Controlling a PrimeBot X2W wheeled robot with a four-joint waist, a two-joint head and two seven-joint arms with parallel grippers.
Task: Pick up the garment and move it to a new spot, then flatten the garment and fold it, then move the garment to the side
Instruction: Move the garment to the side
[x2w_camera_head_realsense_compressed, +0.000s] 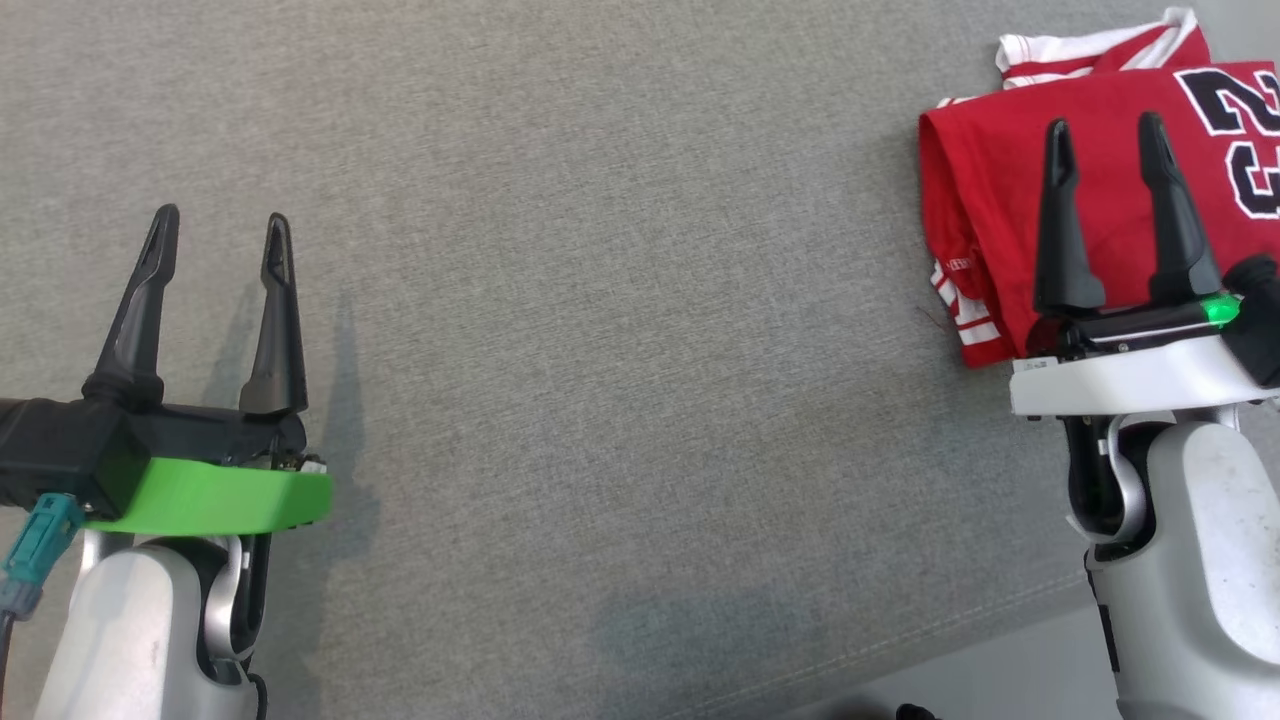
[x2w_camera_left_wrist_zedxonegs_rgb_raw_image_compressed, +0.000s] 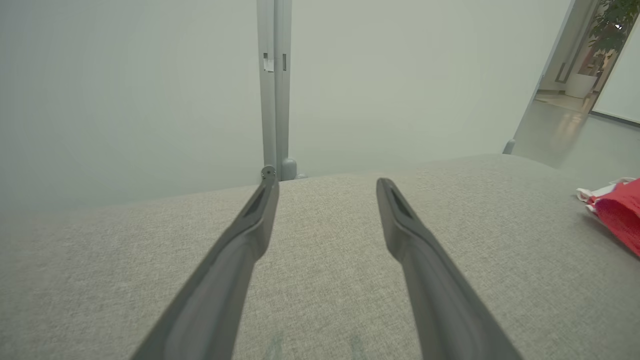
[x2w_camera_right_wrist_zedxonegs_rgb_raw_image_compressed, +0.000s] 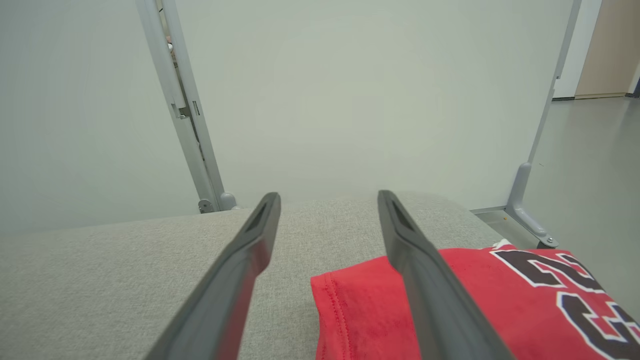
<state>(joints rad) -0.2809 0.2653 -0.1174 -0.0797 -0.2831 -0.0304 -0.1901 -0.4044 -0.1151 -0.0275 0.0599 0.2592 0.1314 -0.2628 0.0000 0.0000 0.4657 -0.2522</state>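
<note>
Head view gives me both arms at once: my left gripper (x2w_camera_head_realsense_compressed: 221, 215) sits at the lower left over the bare grey fabric surface (x2w_camera_head_realsense_compressed: 600, 300), its two dark fingers spread apart with nothing between them. My right gripper (x2w_camera_head_realsense_compressed: 1103, 122) is at the far right, fingers likewise spread wide and pinching nothing, and from here they overlie the garment (x2w_camera_head_realsense_compressed: 985, 190). I cannot tell whether the tips touch the cloth or hang just above it. The garment is a red jersey with white trim and a large black number outlined in white. It lies folded into a compact bundle at the right-hand side of the surface, well apart from my left gripper, with a white-striped hem showing at its near left corner. On the right wrist view one finger crosses the red cloth while the other runs over grey fabric just beside the folded edge. On the left wrist view the jersey is a small red patch at the right edge, and a pale partition (x2w_camera_left_wrist_zedxonegs_rgb_raw_image_compressed: 125, 100) with a grey metal post (x2w_camera_left_wrist_zedxonegs_rgb_raw_image_compressed: 274, 90) stands behind the surface
</note>
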